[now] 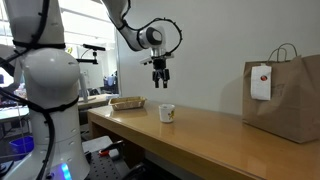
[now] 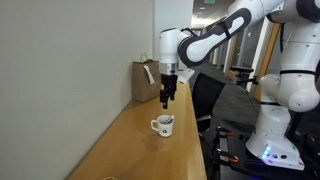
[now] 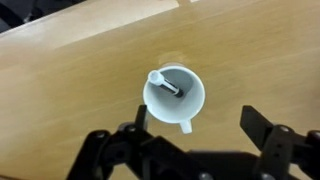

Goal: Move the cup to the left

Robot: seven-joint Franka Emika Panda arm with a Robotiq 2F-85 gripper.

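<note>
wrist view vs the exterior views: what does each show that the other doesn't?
Clearest in the wrist view: the inside of the small white mug, with a small white-tipped spoon or stick in it. Exterior only: the brown paper bag, the shallow tan tray and the white robot arm. Both: the mug, the wooden table and the open gripper above the mug.

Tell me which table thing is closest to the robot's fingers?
The little white cup, right below the fingers; the brown bag and tan tray sit farther off.
</note>
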